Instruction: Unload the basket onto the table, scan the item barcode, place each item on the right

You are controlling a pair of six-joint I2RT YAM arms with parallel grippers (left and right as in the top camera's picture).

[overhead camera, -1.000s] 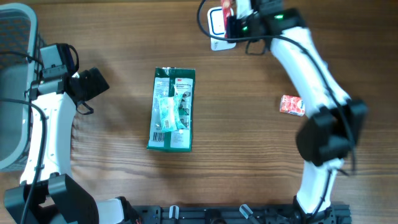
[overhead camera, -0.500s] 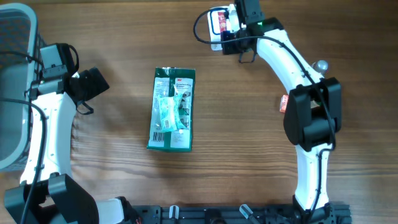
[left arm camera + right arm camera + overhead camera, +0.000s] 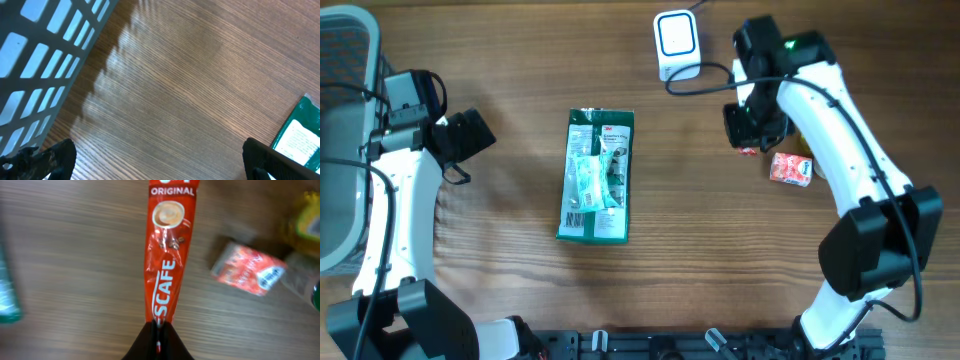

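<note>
Pinching the lower end of a red coffee sachet, my right gripper has its jaws closed tight on the foil. In the right wrist view the sachet runs from the bottom centre straight up to the top edge, with a coffee cup print near its far end. From overhead the gripper sits in the upper right of the frame, and only a sliver of red shows beneath it. The white scanner, with its blue-edged face, stands at the top centre, up and to the left of that gripper and apart from it; its cable runs off the top edge of the frame. A small red packet lies flat on the wooden table just to the lower right of the gripper.

My left gripper hangs wide open with nothing between its fingers, over bare wood at the left of the overhead frame. A green package lies flat at centre, well clear of both grippers; its corner shows at the right edge of the left wrist view. A grey slotted basket fills the upper left there.
</note>
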